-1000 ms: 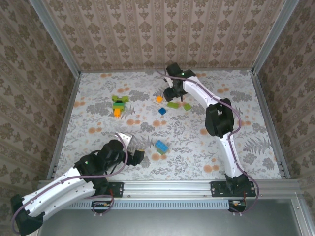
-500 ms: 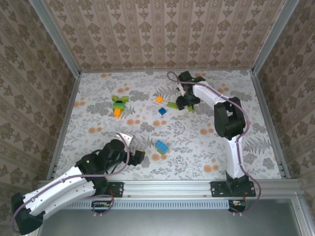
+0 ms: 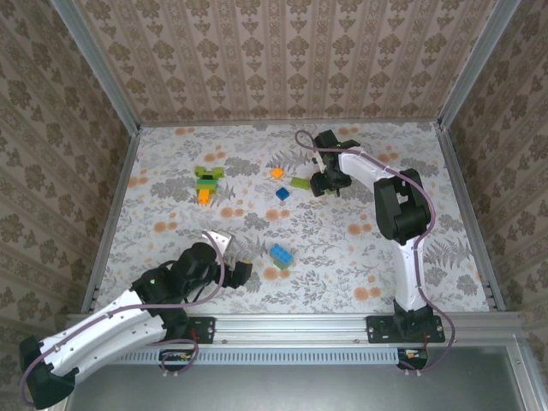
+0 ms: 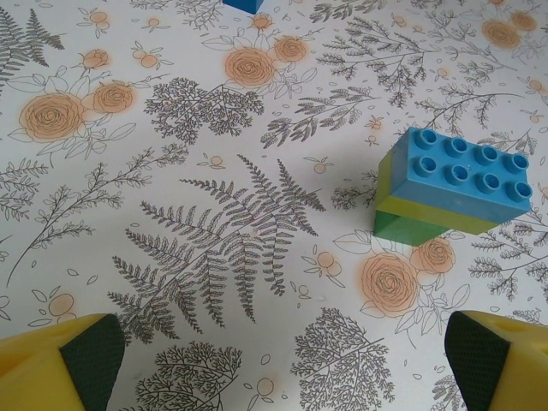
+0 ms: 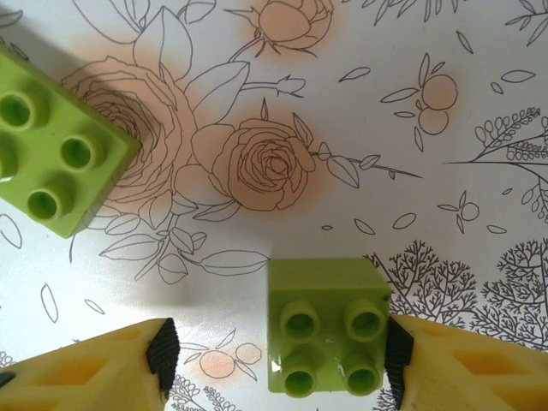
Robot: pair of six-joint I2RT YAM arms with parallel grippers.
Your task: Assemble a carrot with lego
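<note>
Brick: glossy lime four-stud square inside released right end effector | left end effector: released, empty

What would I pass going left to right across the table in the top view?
carrot → left gripper → lime brick → right gripper. The orange brick, blue brick and blue-topped stack fall between the left gripper and the lime brick, too level with each other to order.

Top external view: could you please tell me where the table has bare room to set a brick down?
Bare: the near-right area between the right arm and the rail; also left of the carrot. Crowded: around the right claw.
</note>
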